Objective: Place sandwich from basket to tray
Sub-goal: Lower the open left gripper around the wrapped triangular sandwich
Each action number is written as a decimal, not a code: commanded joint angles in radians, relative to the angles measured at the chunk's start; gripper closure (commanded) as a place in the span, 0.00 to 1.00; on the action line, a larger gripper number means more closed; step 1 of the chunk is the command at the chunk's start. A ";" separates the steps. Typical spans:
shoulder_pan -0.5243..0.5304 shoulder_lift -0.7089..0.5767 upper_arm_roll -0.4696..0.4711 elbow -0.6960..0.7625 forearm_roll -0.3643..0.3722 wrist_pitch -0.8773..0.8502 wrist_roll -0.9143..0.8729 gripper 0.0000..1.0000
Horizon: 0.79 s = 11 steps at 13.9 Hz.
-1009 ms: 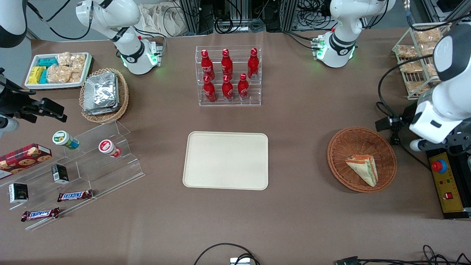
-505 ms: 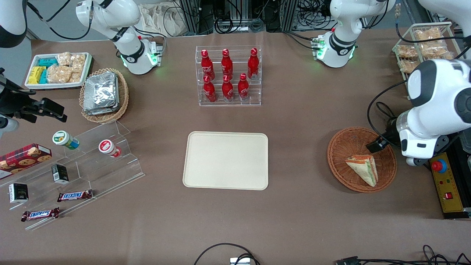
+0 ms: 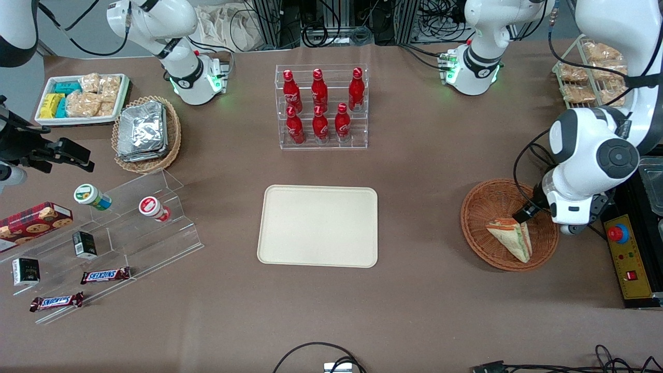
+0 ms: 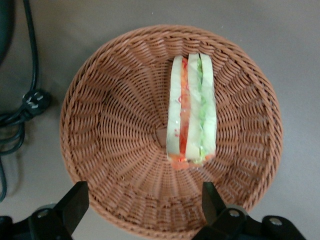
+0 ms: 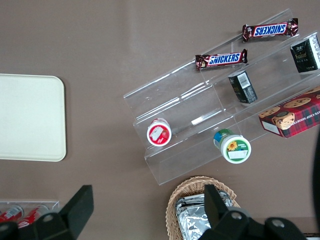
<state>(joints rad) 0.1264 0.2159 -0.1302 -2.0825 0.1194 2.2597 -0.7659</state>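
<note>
Sandwich [image 4: 192, 110] rests on edge in wicker basket [image 4: 110, 125], toward working arm's end of tabletop; cream tray [image 3: 317, 226] mid-table. Gripper [image 4: 142, 207] hovers above basket, jaws spread wide, holding nothing. Best to centre over the wedge, descend straight, close across bread faces gently.

"SNICKERS" reads clearly on both chocolate bars [image 5: 270, 30] [image 5: 221, 59] lying on the clear acrylic step stand [image 5: 210, 107]. Little else is legible; the gripper [image 4: 142, 207] over the basket carries no lettering.
</note>
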 commanded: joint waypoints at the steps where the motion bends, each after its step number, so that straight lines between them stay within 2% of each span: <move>1: 0.001 0.017 0.014 -0.062 0.026 0.139 -0.010 0.00; 8: 0.002 0.097 0.026 -0.064 0.019 0.227 -0.015 0.00; 9: 0.002 0.080 0.027 -0.064 0.019 0.210 -0.012 0.00; 11: 0.002 0.045 0.027 -0.019 0.017 0.065 0.019 0.00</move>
<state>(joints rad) 0.1266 0.2985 -0.1049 -2.1352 0.1238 2.4348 -0.7631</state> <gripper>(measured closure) 0.000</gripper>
